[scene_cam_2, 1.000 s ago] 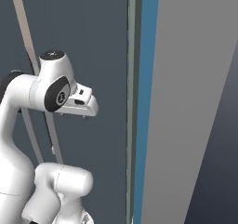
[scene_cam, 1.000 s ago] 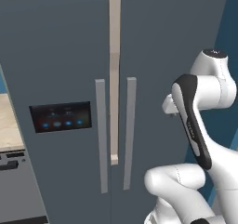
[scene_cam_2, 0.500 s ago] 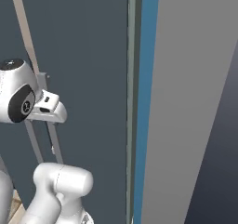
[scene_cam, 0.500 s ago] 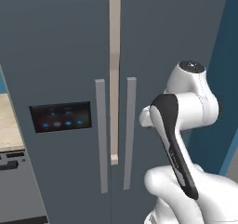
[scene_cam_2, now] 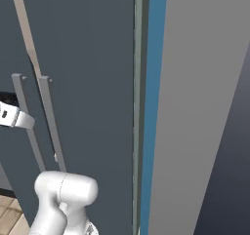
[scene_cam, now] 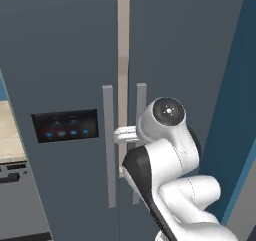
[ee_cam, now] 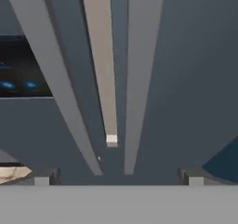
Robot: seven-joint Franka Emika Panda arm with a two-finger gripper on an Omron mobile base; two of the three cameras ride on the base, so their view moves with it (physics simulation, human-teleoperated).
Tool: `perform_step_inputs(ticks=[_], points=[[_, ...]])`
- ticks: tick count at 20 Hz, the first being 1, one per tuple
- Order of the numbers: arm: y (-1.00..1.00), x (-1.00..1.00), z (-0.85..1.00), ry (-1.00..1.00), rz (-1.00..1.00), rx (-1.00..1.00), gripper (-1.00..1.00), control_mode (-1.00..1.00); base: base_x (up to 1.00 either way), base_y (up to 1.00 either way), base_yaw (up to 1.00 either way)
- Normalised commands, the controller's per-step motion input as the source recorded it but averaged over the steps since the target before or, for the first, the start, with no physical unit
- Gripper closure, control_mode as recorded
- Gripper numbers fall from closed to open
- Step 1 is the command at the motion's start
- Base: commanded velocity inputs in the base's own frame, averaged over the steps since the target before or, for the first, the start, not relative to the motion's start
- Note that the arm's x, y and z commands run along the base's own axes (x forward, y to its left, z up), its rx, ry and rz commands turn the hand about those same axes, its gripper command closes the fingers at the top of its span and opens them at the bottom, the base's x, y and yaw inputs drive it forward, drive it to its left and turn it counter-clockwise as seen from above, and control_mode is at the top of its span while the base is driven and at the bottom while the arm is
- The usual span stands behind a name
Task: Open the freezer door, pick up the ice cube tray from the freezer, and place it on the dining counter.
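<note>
In the left base view, the freezer door (scene_cam: 60,85), the slate-blue panel carrying the black display (scene_cam: 65,126), is standing shut. Its grey bar handle (scene_cam: 108,145) is running vertically just left of the centre seam, and the second handle (scene_cam: 140,135), on the plain door, is standing just to its right. The end effector (scene_cam: 120,135) is reaching in at mid-height of the bars, pointing toward the freezer handle, close to it.

In the right base view, the end effector's light body (scene_cam_2: 12,116) is sitting against the left bar (scene_cam_2: 27,127), with both doors closed.

In the hand view, the two finger tips (ee_cam: 42,176) are standing far apart, so the end effector is spread wide and holding nothing. The freezer handle (ee_cam: 56,79) is lying ahead and left of centre, its long axis running lengthwise away from the fingers; I judge the coming move must shift left to straddle it. The ice cube tray is presumably inside, behind the closed door.
</note>
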Motion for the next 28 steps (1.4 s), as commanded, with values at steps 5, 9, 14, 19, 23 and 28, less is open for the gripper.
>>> perform_step_inputs(ticks=[5,9,14,19,23,28], points=[[0.40,-0.11,0.03,-0.52,-0.06,0.05,-1.00,-1.00,0.00,0.00,0.00],[0.24,-0.01,0.00,-0.45,-0.04,0.03,-1.00,-1.00,0.00,0.00,0.00],[0.01,0.13,-0.13,-0.17,0.00,0.02,-1.00,-1.00,0.00,0.00,0.00],[0.00,0.48,-0.27,-0.14,0.00,0.00,-1.00,-1.00,0.00,0.00,0.00],[0.00,0.41,-0.22,-0.14,0.00,0.00,-1.00,-1.00,0.00,0.00,0.00],[0.02,0.35,-0.28,-0.11,0.00,0.00,-1.00,-1.00,0.00,0.00,0.00]])
